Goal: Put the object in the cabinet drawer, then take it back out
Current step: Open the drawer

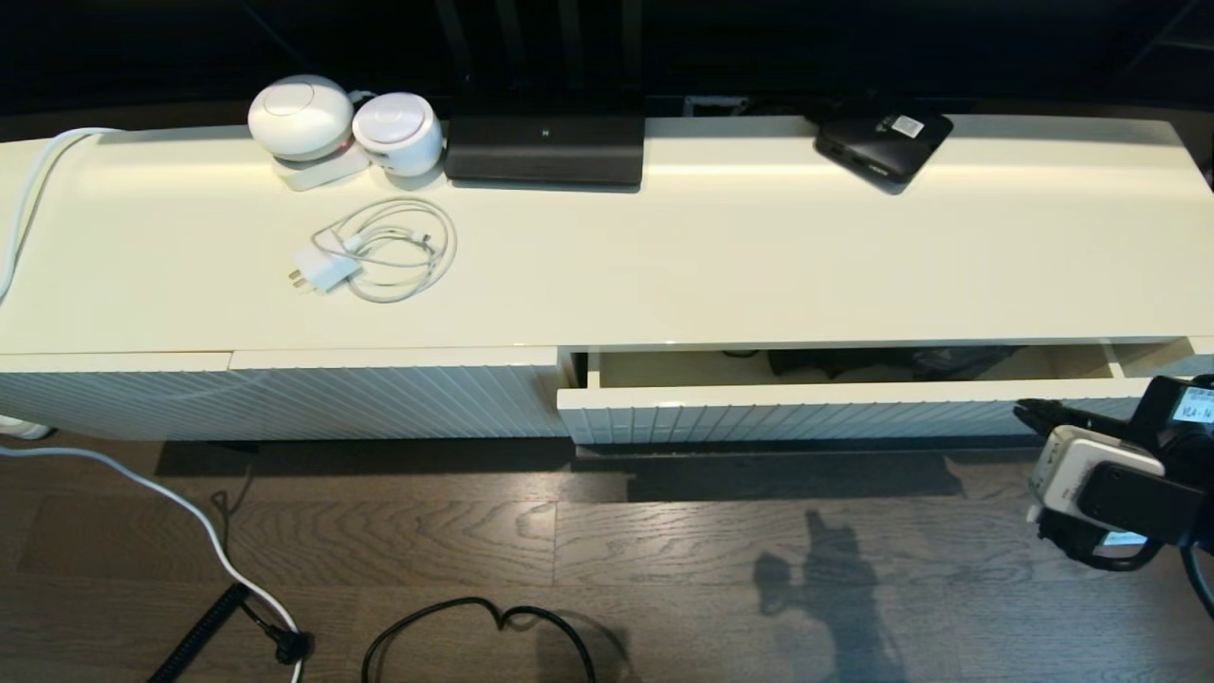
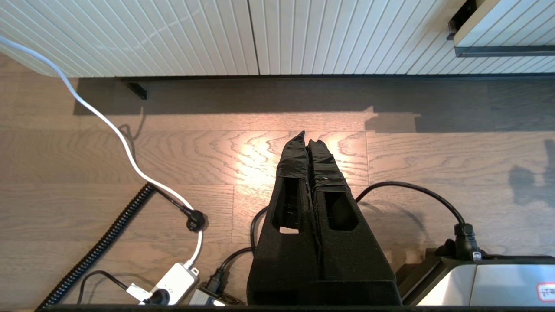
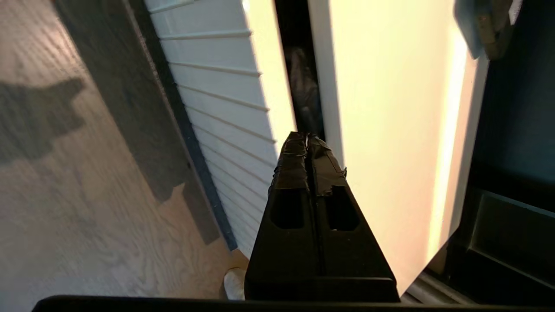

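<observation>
The wide, shallow cream-white cabinet drawer with the vertically ribbed front stands partly pulled out from the long cream-white cabinet. Inside the drawer, towards its back under the edge of the cabinet top, lies a dark bunched thing, the black folding umbrella; only a narrow strip of it shows, so its handle and loop cannot be made out. In the right wrist view the same black fabric shows in the narrow gap between the drawer front and the cabinet top.

The right hand hovers at the right end of the drawer, just in front of the ribbed front and a little above it, with its two black fingers pressed together and holding nothing. In the head view this arm shows at the right end of the drawer.

The left hand is parked low over the wooden floor, in front of the closed ribbed panels to the left of the drawer; its fingers are pressed together too, and empty.

On the cabinet top, well apart from the drawer, lie a white charger with a coiled cable and a small flat black box with a white label.
</observation>
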Tool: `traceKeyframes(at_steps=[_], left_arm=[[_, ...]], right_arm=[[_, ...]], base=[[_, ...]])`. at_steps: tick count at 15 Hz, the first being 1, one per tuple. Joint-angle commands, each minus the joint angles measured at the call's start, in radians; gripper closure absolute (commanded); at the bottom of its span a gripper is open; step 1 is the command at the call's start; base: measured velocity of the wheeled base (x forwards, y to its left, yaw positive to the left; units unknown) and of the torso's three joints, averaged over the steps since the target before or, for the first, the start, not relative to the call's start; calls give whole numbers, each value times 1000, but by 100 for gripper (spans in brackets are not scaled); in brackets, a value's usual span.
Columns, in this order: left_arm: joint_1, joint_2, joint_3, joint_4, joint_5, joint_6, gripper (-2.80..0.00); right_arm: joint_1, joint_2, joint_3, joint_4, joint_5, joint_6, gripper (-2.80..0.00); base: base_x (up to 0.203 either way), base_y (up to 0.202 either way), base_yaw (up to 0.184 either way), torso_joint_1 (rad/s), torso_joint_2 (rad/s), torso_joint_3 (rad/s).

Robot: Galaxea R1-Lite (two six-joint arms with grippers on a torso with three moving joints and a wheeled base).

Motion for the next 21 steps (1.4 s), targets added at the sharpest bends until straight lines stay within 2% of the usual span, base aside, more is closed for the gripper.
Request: traceKeyframes(at_steps=[1,4,9,19,21], left_arm=[[0,-2,0,0,0,-1,0],[0,-1,0,0,0,-1,0],[0,-1,0,0,0,-1,0],[0,-1,0,0,0,-1,0],[0,-1,0,0,0,-1,0]], right_arm=[[2,32,-41,-7,0,-7,0],[5,122,-116,-15,-1,-6,0],[27,231,-205,-17,-4,48,0],[56,289,-291,-2,-12,53,0],[56,282,-334,58,-15,63,0]], base=[[0,0,0,0,0,0],[0,0,0,0,0,0],[0,0,0,0,0,0],[0,0,0,0,0,0],[0,0,0,0,0,0]])
